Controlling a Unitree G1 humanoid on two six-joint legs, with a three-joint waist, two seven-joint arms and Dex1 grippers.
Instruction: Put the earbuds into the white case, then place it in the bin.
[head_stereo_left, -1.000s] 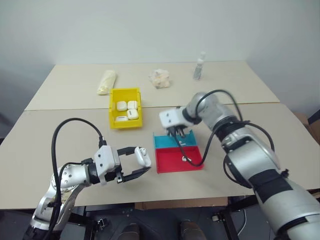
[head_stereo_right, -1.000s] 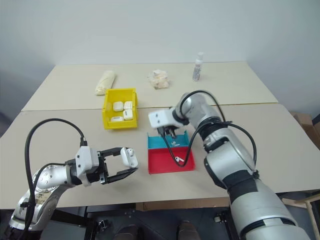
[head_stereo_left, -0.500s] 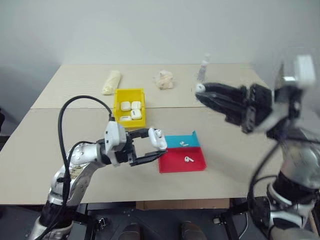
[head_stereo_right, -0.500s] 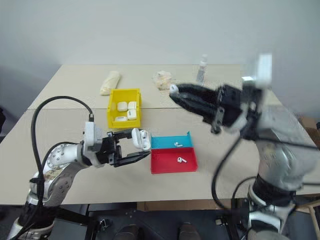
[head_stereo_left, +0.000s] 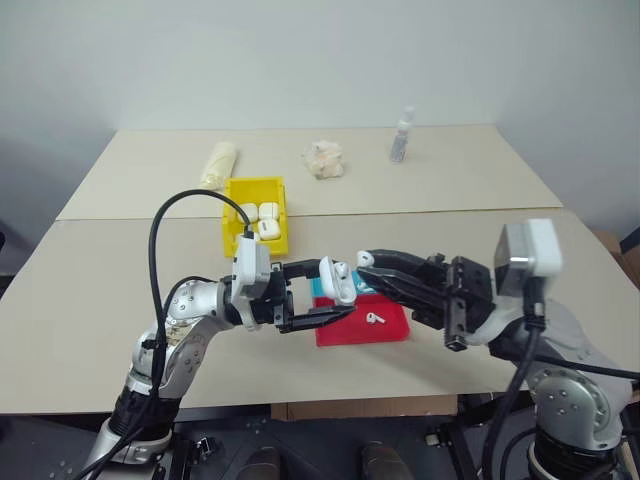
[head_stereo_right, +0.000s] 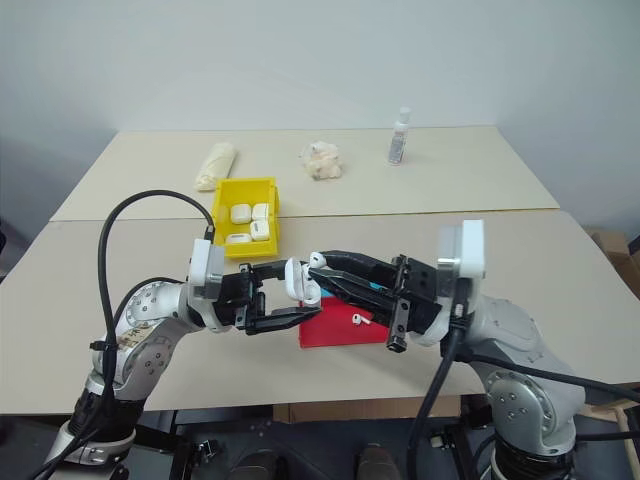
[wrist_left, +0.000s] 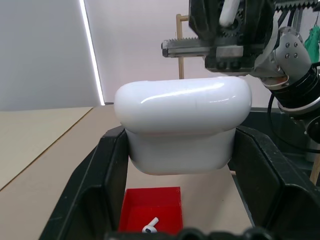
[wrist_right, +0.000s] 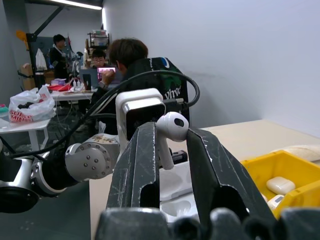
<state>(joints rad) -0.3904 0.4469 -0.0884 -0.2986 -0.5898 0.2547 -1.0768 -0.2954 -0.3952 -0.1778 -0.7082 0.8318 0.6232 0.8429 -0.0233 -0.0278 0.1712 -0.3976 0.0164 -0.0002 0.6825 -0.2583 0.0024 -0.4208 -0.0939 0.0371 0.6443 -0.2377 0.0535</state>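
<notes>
White case (head_stereo_left: 341, 281) pinched between the black fingers of the left gripper (head_stereo_left: 338, 295), lid flipped back, open mouth turned toward the right gripper (head_stereo_left: 368, 262). Held above the table (head_stereo_left: 120, 300), over the near edge of the blue tray (head_stereo_left: 318, 290) and the red tray (head_stereo_left: 390, 330).

One earbud (wrist_right: 169, 131) nipped between the right gripper's two fingertips, bulb poking out past the tips, stem running back down between the pads. Sits just beside the case mouth, a little above it, not yet inside. In the right wrist view, an empty socket (wrist_right: 176, 208) of the case visible right below the fingertips.

Second earbud (head_stereo_left: 376, 319) lying loose in the red tray, below and just beyond the right fingertips.

To do this step well, by judgement:
- Keep the left grip firm and the case motionless; any wobble shifts the socket.
- Line the stem up with the socket axis before descending, stem first.
- Come down slowly and straight; a glossy bud can slip or twist in the pinch.
- Release only once the bud looks seated, then back away along the same line to avoid dragging it out.
- Watch the lid: a nudge from the fingers may snap it shut early.

Yellow bin (head_stereo_left: 253, 214) with several cases (head_stereo_left: 262, 219) inside, well behind the left gripper, for later.
</notes>
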